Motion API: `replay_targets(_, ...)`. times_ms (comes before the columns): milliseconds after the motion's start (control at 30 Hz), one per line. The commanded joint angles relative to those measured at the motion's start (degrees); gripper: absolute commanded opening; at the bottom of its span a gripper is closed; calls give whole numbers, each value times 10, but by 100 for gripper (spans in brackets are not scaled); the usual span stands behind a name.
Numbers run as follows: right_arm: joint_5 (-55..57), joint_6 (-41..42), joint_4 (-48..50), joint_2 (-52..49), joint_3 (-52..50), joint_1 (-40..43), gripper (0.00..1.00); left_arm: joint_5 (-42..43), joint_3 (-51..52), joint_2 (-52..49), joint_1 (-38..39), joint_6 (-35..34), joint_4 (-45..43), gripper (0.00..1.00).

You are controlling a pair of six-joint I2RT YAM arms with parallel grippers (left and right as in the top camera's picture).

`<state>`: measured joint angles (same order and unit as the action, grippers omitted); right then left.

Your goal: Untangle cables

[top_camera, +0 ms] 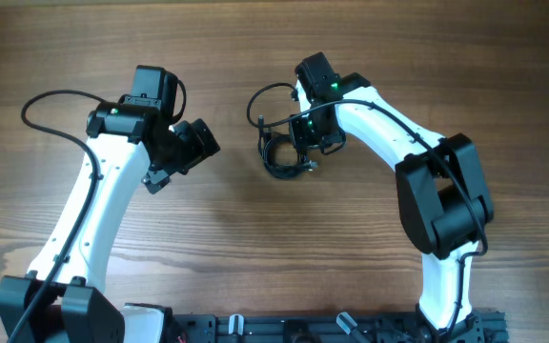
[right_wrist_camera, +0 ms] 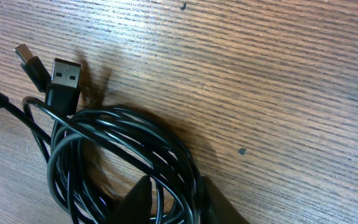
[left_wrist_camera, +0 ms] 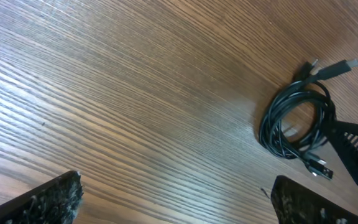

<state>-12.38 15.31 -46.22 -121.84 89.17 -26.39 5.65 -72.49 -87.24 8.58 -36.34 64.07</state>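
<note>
Your counter [top_camera: 255, 276] carried the cables [top_camera: 282, 155] bundled in a small coil near its middle, toward the far side, and both arms were angled in on that spot. The left jaws hung spread wide and empty, well apart to the coil's left, probably free for a loose end, while the right jaws stood narrow around a few strands on its right side, seemingly closing on them to anchor the bundle. The plug ends [right_wrist_camera: 64, 78] lay exposed just beside the coil.

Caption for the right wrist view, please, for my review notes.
Coiled black cables on the wood table, two plugs at upper left, right hand closing around the coil's near strands.
</note>
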Motion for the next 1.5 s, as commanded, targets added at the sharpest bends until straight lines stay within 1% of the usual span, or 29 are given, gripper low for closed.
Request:
replay_targets(0, 1, 3, -4, -14, -10, -6, 25, 18, 3, -5, 3, -3, -2, 100)
replay_targets(100, 0, 3, 2, -14, -28, -8, 18, 18, 3, -5, 3, -3, -2, 100)
replay_targets(133, 0, 3, 4, -14, -33, -8, 13, 18, 3, -5, 3, -3, -3, 100)
replay_targets(167, 0, 3, 5, -14, -39, -8, 5, 18, 3, -5, 3, -3, -3, 100)
replay_targets(267, -15, 29, 4, -9, -38, -8, 4, 21, 3, -5, 3, -3, -3, 100)
replay_targets(333, -63, 29, -2, 10, -27, -8, 4, 52, 3, -5, 3, -3, -3, 100)
replay_targets(400, -132, 27, -5, 66, -13, -7, 4, 112, 3, -5, 3, -1, -7, 100)
replay_targets(467, -174, 27, -5, 126, -13, -8, 4, 144, 3, -5, 3, -1, -9, 100)
replay_targets(600, -204, 29, -8, 267, -13, -8, 4, 191, 3, -5, 3, -1, -9, 100)
replay_targets(667, -210, 35, -10, 311, -13, -8, 4, 223, 3, -5, 3, -1, -11, 100)
replay_targets(767, -226, 47, -10, 340, -13, -8, 4, 276, 3, -5, 3, -1, -17, 100)
replay_targets(833, -301, 48, 5, 339, -13, -8, 4, 296, 3, -5, 9, -1, -25, 100)
replay_targets(900, -353, 56, 45, 339, -13, -8, 4, 297, 3, -5, 25, -2, -38, 100)
replay_targets(1000, -372, 125, 117, 341, -13, -8, 4, 297, 3, -5, 58, -2, -58, 100)
replay_targets(1100, -392, 179, 196, 356, -13, -7, 4, 266, 3, -5, 81, -2, -72, 100)
replay_targets(1233, -385, 199, 263, 408, -12, 5, 4, 201, 3, -5, 82, -2, -72, 100)
replay_targets(1333, -375, 255, 310, 467, -11, 57, 4, 145, 3, -6, 82, -2, -72, 100)
replay_targets(1400, -375, 282, 336, 493, -10, 91, 4, 142, 3, -8, 83, -2, -73, 100)
replay_targets(1467, -375, 339, 385, 517, -10, 131, 4, 142, 3, -11, 83, -2, -74, 100)
